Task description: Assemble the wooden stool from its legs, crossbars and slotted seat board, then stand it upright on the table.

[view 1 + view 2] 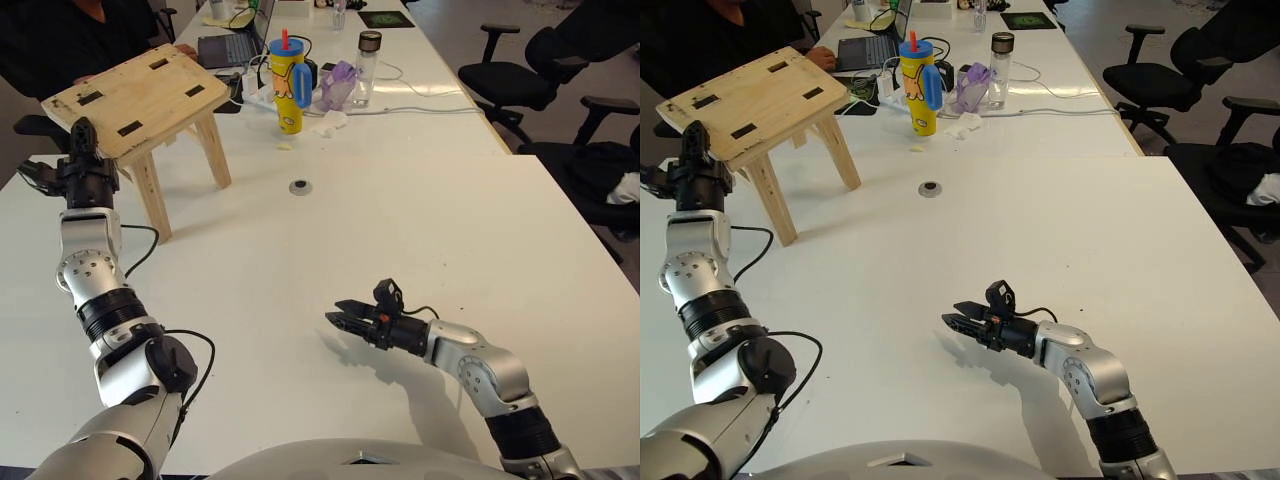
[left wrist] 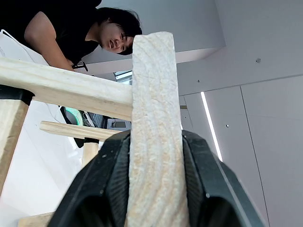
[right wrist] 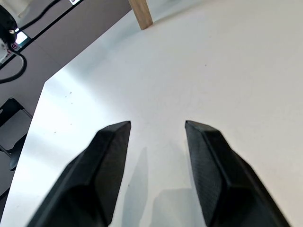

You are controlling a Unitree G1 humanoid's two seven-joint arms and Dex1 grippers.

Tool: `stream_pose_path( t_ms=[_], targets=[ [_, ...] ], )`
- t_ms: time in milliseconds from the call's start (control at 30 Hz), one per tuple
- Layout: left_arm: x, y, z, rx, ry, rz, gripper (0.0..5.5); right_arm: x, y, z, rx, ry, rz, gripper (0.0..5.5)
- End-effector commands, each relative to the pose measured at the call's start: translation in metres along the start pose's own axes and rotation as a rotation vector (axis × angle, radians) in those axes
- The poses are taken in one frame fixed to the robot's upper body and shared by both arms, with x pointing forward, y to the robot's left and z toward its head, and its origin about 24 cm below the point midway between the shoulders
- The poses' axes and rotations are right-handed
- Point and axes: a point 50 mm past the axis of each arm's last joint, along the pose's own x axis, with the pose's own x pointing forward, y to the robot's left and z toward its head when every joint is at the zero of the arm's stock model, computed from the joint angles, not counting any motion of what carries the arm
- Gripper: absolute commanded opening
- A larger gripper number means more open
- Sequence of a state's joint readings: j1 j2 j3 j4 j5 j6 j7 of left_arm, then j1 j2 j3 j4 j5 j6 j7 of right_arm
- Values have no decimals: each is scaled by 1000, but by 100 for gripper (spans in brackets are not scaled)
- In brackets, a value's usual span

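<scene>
The wooden stool stands upright at the table's far left, its slotted seat board on top and its legs on the white tabletop. My left gripper is at the stool's near left corner, shut on the seat board's edge, which fills the gap between the black fingers. Legs run off that board. My right gripper hovers low over the bare table near the front middle, far from the stool, open with nothing between its fingers.
Behind the stool are a yellow cup with a blue handle, a clear bottle, a purple object and a laptop. A small round disc lies mid-table. Office chairs stand beyond the right edge.
</scene>
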State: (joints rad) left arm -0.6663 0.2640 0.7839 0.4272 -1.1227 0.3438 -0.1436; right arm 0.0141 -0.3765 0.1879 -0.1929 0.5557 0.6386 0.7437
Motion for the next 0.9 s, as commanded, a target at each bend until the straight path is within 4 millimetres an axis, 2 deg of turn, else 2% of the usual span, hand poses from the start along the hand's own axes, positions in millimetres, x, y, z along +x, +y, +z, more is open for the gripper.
stream_pose_path(
  t_ms=[33, 67, 200, 333, 467, 567, 667, 767, 900],
  targets=[
    [-10, 36, -26, -35, 57, 168, 131, 2, -3, 4, -18, -1, -20, 214],
    [-10, 37, -23, -63, 20, 174, 168, 2, -3, 3, -19, 2, -21, 214],
    [-11, 44, -5, -129, -117, 202, 218, 4, -1, 1, -20, 14, -13, 214],
    [-13, 49, 7, -164, -178, 214, 283, 4, -1, 0, -22, 21, -13, 214],
    [-10, 40, 13, -227, -201, 138, 348, 5, -1, 0, -20, 24, -11, 214],
    [-8, 29, 9, -262, -163, 65, 388, 7, 1, -2, -17, 24, -9, 214],
    [-18, 20, 7, -288, -135, -36, 431, 7, 2, -3, -17, 29, -7, 214],
    [-34, 25, 3, -254, -145, 1, 487, 7, 2, -6, -13, 36, -8, 214],
    [-54, 21, -2, -196, -159, 19, 537, 4, 4, -10, -6, 50, -5, 214]
  ],
)
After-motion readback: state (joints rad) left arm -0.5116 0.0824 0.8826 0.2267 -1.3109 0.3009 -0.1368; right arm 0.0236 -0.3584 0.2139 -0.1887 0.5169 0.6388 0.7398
